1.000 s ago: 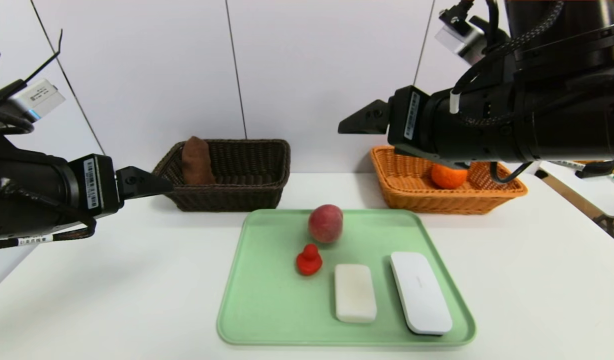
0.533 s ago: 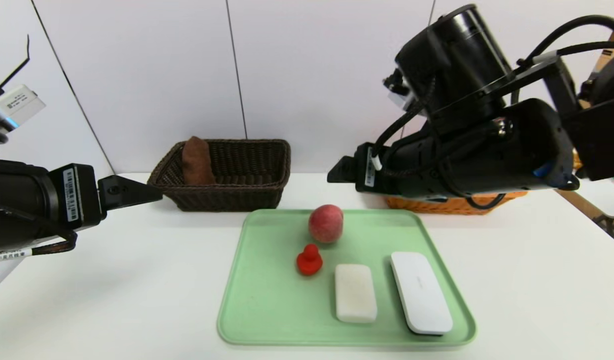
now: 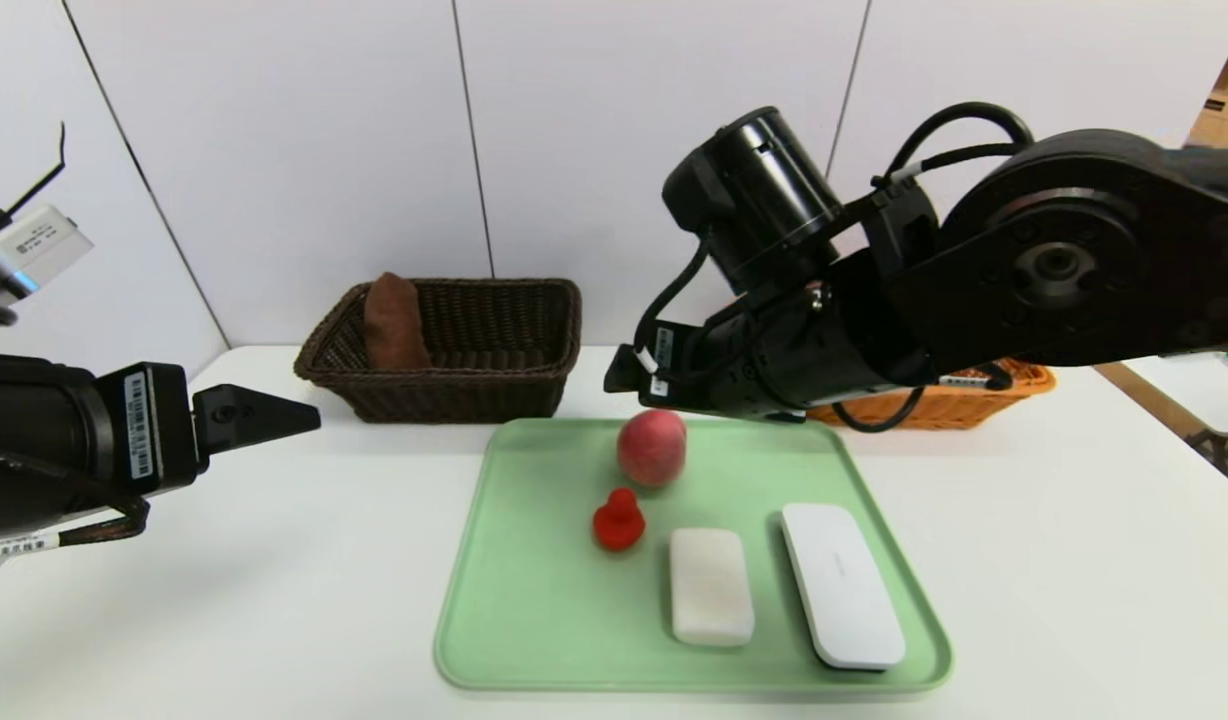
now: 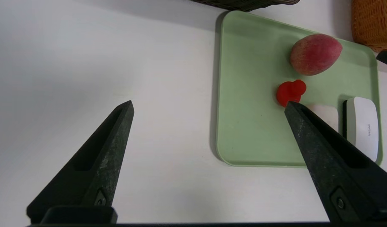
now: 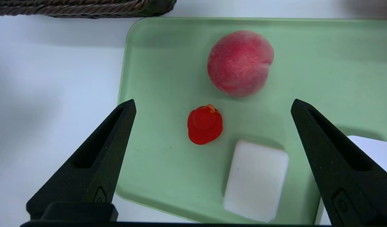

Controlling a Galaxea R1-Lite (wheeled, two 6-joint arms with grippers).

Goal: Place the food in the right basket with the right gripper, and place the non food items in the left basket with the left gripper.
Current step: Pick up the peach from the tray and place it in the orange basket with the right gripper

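- My right arm is swinging down and leftward: a second ago my right gripper [image 3: 624, 372] was hanging high in front of the orange basket [image 3: 1024, 385], and now it is hovering well above the tray, over the peach [image 3: 652, 446].
- My left gripper [image 3: 274, 415] is sitting slightly lower and further left than before, over bare table [image 3: 224, 600] left of the tray, in front of the dark basket [image 3: 474, 340].
- I am holding my right fingers [image 5: 102, 157] spread wide with nothing between them; in my right wrist view the peach, the red duck [image 5: 205, 124] and the white block [image 5: 256, 179] are all lying in the gap below.
- I am keeping my left fingers [image 4: 99, 164] just as wide apart and empty, above the table.
- The peach is resting on the tray's far middle, untouched, with the duck just in front of it, near but apart.
- The white block is lying beside the duck, and the white remote [image 3: 839, 585] is lying just beside the block near the tray's right edge; faint grey print is showing on the remote, too small for me to read.
- A brown item [image 3: 394, 320] is leaning in the dark basket's left corner.
- White barcode stickers are showing on both my wrists; I cannot read their text.
- My arm is covering most of the orange basket.
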